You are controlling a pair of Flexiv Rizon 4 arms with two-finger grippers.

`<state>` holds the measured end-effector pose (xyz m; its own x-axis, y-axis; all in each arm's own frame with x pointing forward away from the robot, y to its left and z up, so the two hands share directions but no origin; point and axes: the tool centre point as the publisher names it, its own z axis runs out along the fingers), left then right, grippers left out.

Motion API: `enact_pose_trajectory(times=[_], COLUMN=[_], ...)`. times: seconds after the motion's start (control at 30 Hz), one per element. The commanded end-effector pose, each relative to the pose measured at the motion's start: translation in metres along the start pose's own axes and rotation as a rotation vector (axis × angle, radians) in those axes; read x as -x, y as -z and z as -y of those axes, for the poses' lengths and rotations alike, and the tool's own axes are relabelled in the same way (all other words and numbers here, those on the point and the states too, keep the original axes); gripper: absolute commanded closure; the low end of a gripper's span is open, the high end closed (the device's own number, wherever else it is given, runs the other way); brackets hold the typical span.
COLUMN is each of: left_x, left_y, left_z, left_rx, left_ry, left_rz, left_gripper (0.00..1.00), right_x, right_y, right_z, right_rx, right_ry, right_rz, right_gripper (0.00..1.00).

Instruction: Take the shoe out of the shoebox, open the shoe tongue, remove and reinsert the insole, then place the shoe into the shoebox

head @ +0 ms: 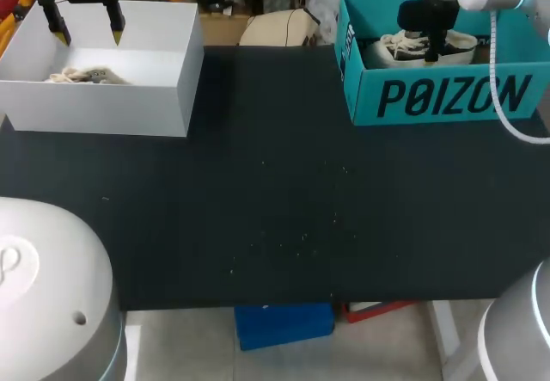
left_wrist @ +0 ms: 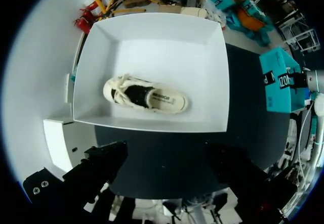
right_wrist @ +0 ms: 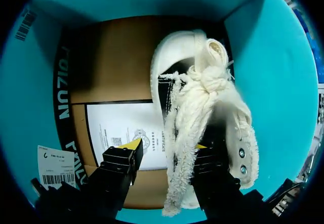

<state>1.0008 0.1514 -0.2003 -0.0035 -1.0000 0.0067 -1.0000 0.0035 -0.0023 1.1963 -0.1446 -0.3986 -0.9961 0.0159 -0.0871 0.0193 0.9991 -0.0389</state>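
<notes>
Shoe removal has not begun, I judge. One cream shoe (left_wrist: 147,96) lies inside the white box (head: 103,110), the left gripper (head: 86,28) hovering above with fingers wide. At right, a second shoe (right_wrist: 207,97) sits in the teal box (head: 447,97), and the right gripper (right_wrist: 166,145) straddles its laces with fingers spread, not clamping.

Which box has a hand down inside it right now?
The teal box, with the right hand over its shoe; the left hand hovers above the white box.

My gripper (right_wrist: 166,145) is low in the teal shoebox (right_wrist: 283,82), fingers spread w/ cream shoe (right_wrist: 212,87) laces between them; paper sheet (right_wrist: 121,128) underneath.
</notes>
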Motion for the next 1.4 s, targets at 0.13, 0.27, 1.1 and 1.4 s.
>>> enact_pose_trajectory(times=[0.13, 0.27, 1.1, 1.4], left_x=[-0.001, -0.001, -0.001, -0.001], left_y=[0.000, 0.000, 0.000, 0.000], left_z=[0.000, 0.000, 0.000, 0.000], left_rx=[0.002, 0.002, 0.002, 0.002], left_ry=[0.002, 0.002, 0.002, 0.002], left_rz=[0.003, 0.003, 0.003, 0.003], left_gripper=[0.00, 0.00, 0.00, 0.00], right_x=[0.011, 0.012, -0.047, -0.082], right_y=[-0.010, -0.011, 0.180, 0.286], right_z=[0.004, 0.008, 0.016, -0.013], right_rx=[-0.022, -0.014, -0.139, -0.175], right_ry=[0.006, 0.007, -0.085, -0.131], right_rz=[0.000, 0.016, 0.212, 0.286], right_gripper=[0.82, 1.00, 1.00, 1.00])
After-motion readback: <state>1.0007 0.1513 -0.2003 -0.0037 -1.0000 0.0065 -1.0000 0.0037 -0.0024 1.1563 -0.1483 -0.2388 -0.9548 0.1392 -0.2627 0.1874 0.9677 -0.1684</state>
